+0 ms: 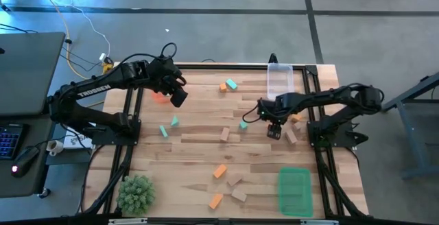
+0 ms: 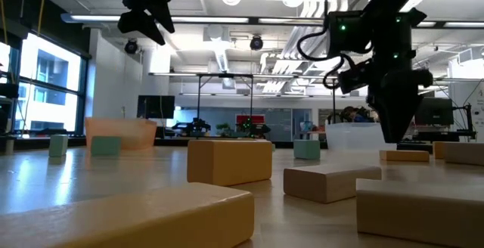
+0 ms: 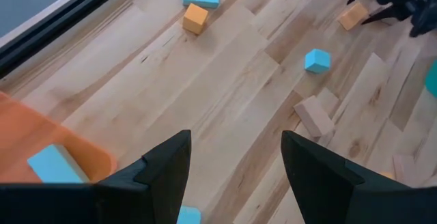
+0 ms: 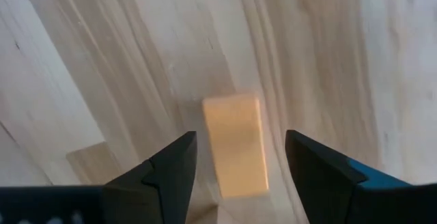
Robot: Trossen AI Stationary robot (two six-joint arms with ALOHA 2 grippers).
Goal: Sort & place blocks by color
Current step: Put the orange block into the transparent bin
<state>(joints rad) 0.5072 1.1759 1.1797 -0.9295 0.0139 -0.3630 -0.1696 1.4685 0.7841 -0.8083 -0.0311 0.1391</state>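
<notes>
A: Right wrist view: your right gripper (image 4: 235, 159) hung spread over the orange cuboid block (image 4: 235, 145) on the table.

B: Looked light, stiff, smooth; you'd pinch its long sides.

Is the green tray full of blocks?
No, in the high view the green tray near the table's front edge shows only its bare ribbed floor, and the blocks lie scattered on the table.
</notes>
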